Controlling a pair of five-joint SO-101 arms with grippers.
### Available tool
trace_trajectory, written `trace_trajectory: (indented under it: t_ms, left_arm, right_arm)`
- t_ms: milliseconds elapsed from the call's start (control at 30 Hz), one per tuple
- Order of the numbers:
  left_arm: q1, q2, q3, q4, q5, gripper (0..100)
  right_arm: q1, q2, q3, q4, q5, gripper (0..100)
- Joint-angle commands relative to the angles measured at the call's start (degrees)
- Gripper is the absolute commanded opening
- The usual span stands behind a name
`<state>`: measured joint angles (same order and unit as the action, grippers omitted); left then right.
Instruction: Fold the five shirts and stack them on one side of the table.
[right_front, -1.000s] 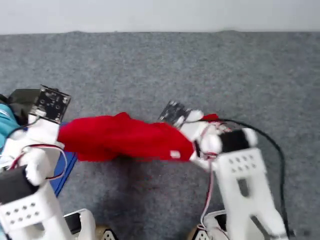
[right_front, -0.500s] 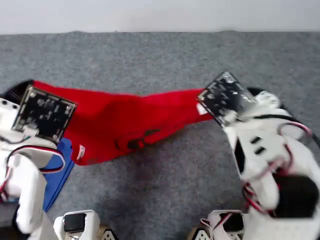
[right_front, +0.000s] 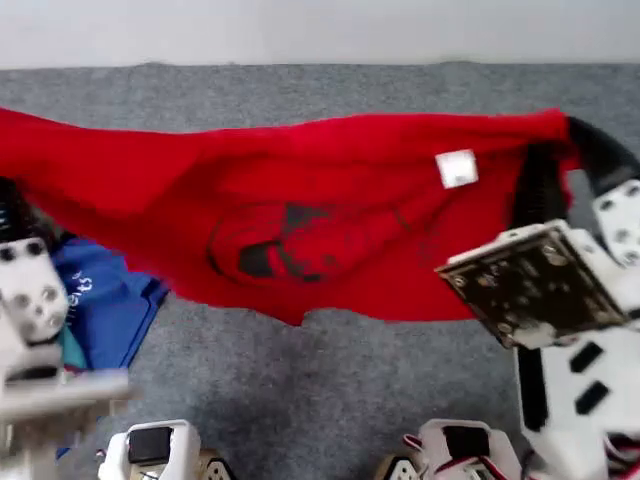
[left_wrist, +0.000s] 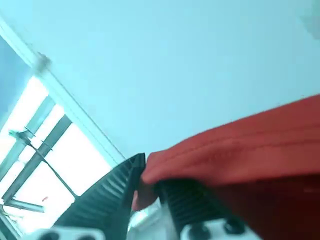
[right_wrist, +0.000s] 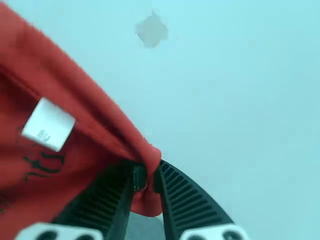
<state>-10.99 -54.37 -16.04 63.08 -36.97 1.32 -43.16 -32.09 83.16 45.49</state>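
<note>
Red shirt (right_front: 330, 220) hangs spread above the table (right_front: 330, 400) from 9 to 3 o'clock, L gripper (left_wrist: 147, 175) & R gripper (right_wrist: 146, 174) each pinched tight on its top edge, so not yet folded; blue shirt (right_front: 105, 310) at 8 o'clock prob. starts the stack.

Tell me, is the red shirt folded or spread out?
Spread out: the red shirt hangs stretched wide between the left gripper and the right gripper, each shut on its edge.

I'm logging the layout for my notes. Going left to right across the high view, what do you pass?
left arm → blue shirt → dark print on the red shirt → white tag → right arm's circuit board
</note>
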Motion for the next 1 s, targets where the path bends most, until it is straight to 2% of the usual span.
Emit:
trace_trajectory:
  t_ms: [0,233,400,533,633,767,967]
  left_arm:
    - [0.0,-0.35,-4.62,-2.02,-0.79,2]
    - [0.0,-0.44,-10.68,0.53,-2.37,2]
    - [0.26,-0.44,-11.91,9.58,-2.37,2]
    - [0.35,0.09,-6.11,16.35,-2.37,2]
    - [0.35,0.09,4.26,16.53,-2.37,2]
    - [0.35,0.09,21.14,10.02,-2.37,2]
    - [0.35,0.18,47.87,-15.74,-2.37,2]
  right_arm:
    - [2.95,-2.15,-2.02,1.71,1.41,1.0]
    - [3.21,-8.84,-1.85,7.52,6.24,1.0]
    - [3.3,-9.63,-1.67,13.49,7.38,1.0]
    - [3.03,-7.43,3.69,17.45,7.38,1.0]
    - [2.95,-6.11,12.75,17.19,7.38,1.0]
    - [2.86,-4.7,26.37,12.09,7.3,1.0]
    - [2.86,-4.18,48.0,-10.77,7.3,1.0]
